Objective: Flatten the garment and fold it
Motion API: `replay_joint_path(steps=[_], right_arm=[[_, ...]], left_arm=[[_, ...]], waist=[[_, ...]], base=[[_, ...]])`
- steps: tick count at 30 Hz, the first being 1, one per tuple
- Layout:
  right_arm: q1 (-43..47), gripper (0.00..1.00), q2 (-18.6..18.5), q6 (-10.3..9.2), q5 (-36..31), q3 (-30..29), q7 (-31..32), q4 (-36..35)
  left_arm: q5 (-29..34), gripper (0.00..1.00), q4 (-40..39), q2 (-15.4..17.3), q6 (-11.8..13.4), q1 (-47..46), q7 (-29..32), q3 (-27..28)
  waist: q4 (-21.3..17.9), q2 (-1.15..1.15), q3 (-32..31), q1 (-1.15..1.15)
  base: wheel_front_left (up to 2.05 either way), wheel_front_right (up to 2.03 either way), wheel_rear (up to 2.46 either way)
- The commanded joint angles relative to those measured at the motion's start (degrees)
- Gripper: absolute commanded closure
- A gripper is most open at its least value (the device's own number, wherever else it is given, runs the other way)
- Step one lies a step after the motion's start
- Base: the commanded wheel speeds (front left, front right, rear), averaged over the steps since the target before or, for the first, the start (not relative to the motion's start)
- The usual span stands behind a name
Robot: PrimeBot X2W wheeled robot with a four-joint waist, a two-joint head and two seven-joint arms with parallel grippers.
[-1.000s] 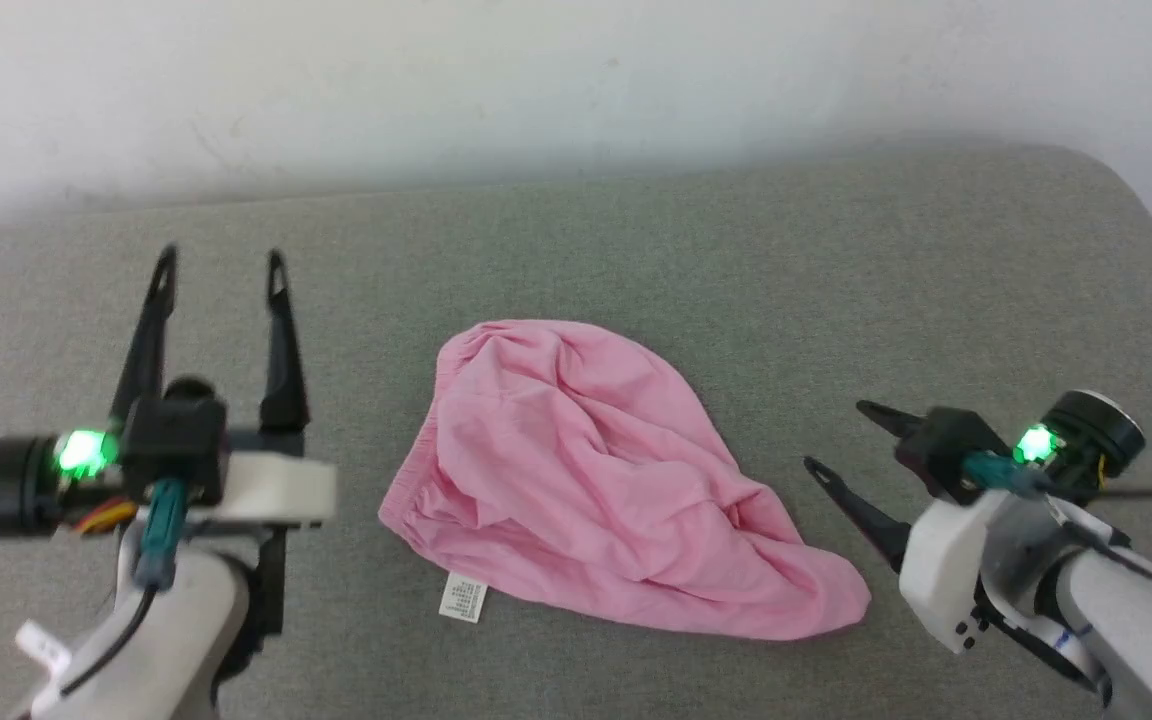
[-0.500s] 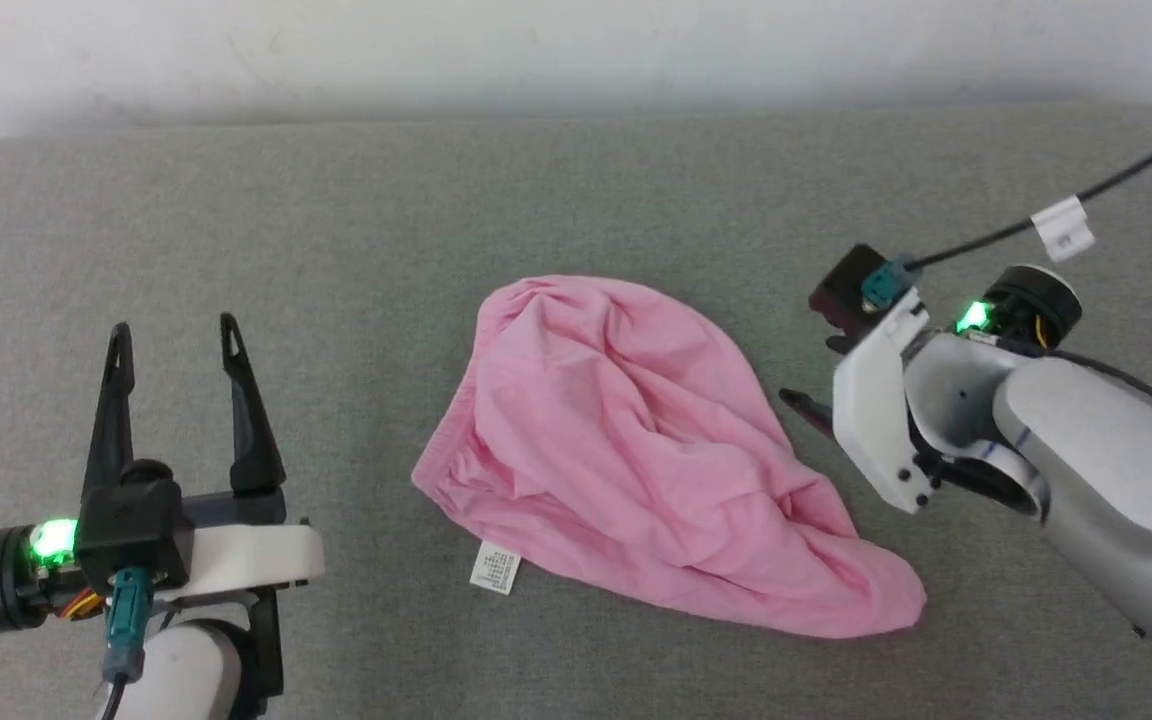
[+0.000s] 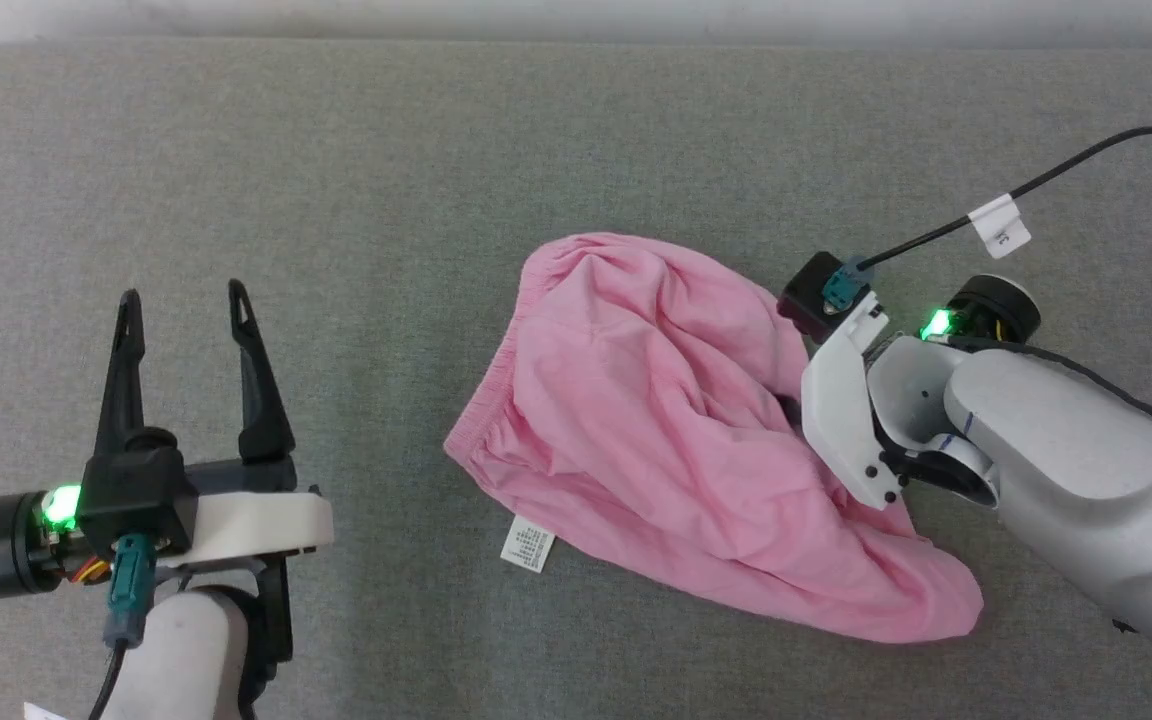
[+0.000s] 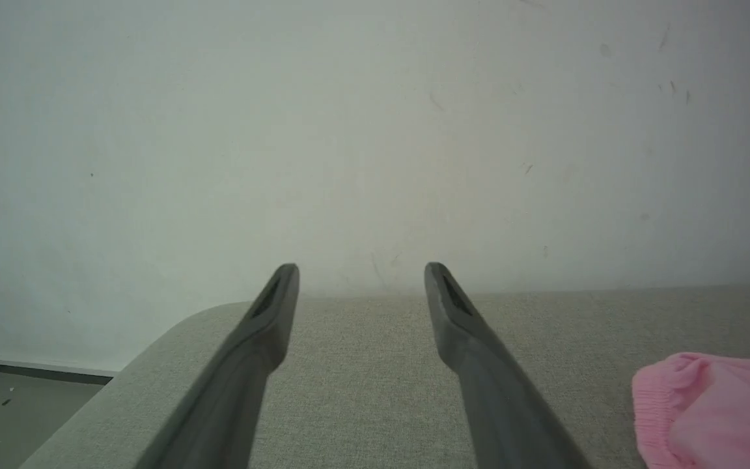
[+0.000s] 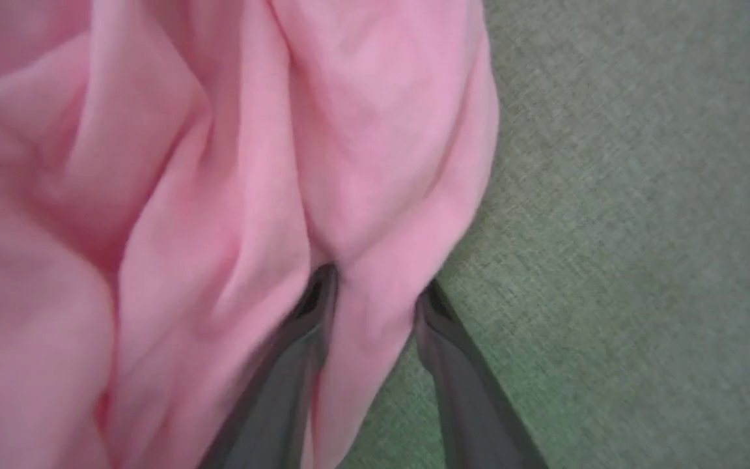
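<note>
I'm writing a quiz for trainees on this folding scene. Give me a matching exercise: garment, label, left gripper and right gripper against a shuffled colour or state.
Column 1
1. garment
2. label
3. left gripper
4. right gripper

Column 2
A. white, lying on the grey surface
B. open, apart from the cloth
C. pink and crumpled
D. straddling a fold of cloth

Pairs: 1-C, 2-A, 3-B, 4-D
</note>
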Motion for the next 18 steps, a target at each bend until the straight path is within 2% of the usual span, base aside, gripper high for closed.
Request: replay_joint_path(steps=[1,8,13,18], right_arm=[[1.94,1.00,0.25,-0.17,0.63,3.23,-0.72,1.85],[-8.05,1.00,-2.73,-0.17,0.97,3.09,-9.09,0.73],[-15.80,1.00,-4.49,-0.17,-0.01,3.00,-10.18,1.36],[-25.05,1.00,-5.87,-0.17,-2.02,2.85,-10.71,5.26]], left_arm=[[1.28,0.00,0.47,-0.85,-0.92,0.12,-0.27,1.36],[2.99,0.00,0.87,-2.78,-3.45,0.67,-0.27,3.73],[4.00,0.00,0.07,-4.20,-4.89,-1.07,-0.27,3.92],[5.19,0.00,-0.87,-6.47,-6.56,-4.94,-0.27,2.96]], waist=[[-0.64,0.00,-0.75,0.00],[-1.62,0.00,-1.01,0.00],[-0.46,0.00,1.64,0.00],[2.70,0.00,6.87,0.00]], base=[[0.00,0.00,0.00],[0.00,0.00,0.00],[0.00,0.00,0.00],[0.00,0.00,0.00]])
